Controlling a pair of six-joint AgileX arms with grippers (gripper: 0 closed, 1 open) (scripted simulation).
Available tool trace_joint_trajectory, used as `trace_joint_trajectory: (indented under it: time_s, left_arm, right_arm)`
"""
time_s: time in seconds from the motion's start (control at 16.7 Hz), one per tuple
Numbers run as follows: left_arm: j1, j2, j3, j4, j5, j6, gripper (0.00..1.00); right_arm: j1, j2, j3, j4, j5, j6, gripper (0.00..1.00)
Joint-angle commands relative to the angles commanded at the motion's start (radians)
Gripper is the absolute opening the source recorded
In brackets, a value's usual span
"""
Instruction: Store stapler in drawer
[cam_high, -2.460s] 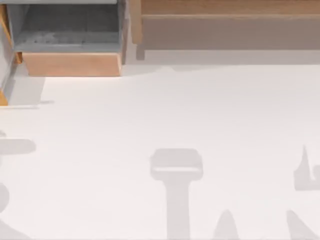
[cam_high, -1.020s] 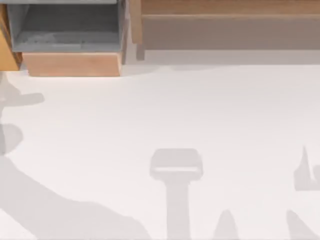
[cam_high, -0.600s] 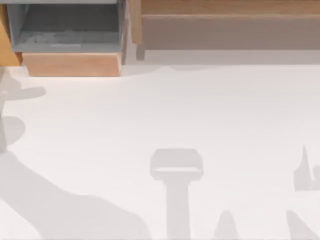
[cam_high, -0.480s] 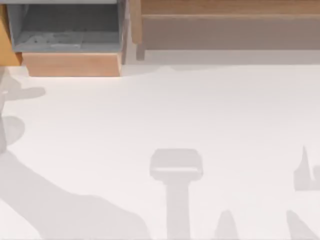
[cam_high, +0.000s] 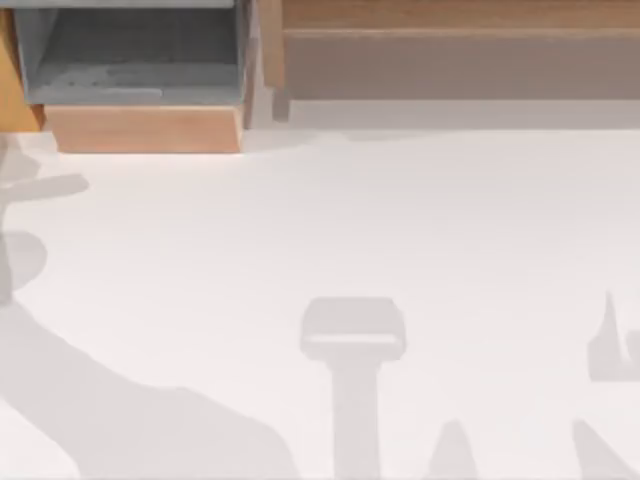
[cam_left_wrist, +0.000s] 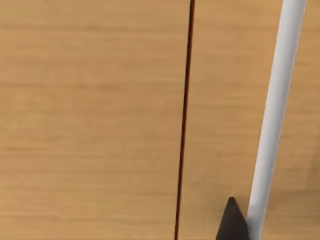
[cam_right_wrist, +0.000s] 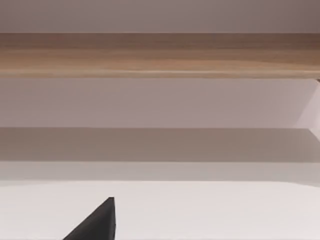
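The drawer stands open at the table's far left, with its grey inside bare and its tan front facing the arms. Where the stapler lies I cannot tell.

The left gripper sits close against a tan wooden panel with 1 dark seam, a white bar just beside it. The right gripper hangs low over the table, facing the shelf. For both, I cannot tell whether they are spread or pressed together.

A stapler is probably stiff and fairly light. Its glossy shell could slip, so the sides of the narrow body near mid-length look like the best hold, not the rounded end.

The tabletop is flat, pale and smooth, crossed by grey arm shadows. The shelf runs along the far edge, right of the drawer. The drawer's walls make it a tight slot, so an approach from above looks safest.
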Motion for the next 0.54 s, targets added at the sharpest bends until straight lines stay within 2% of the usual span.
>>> trace_joint_trajectory:
  time_s: [0.18,0.54]
  left_arm:
    - [0.000,0.000,0.000,0.000,0.000,0.000,0.98]
    - [0.000,0.000,0.000,0.000,0.000,0.000,1.00]
  right_arm:
    - [0.000,0.000,0.000,0.000,0.000,0.000,1.00]
    - [0.000,0.000,0.000,0.000,0.000,0.000,1.00]
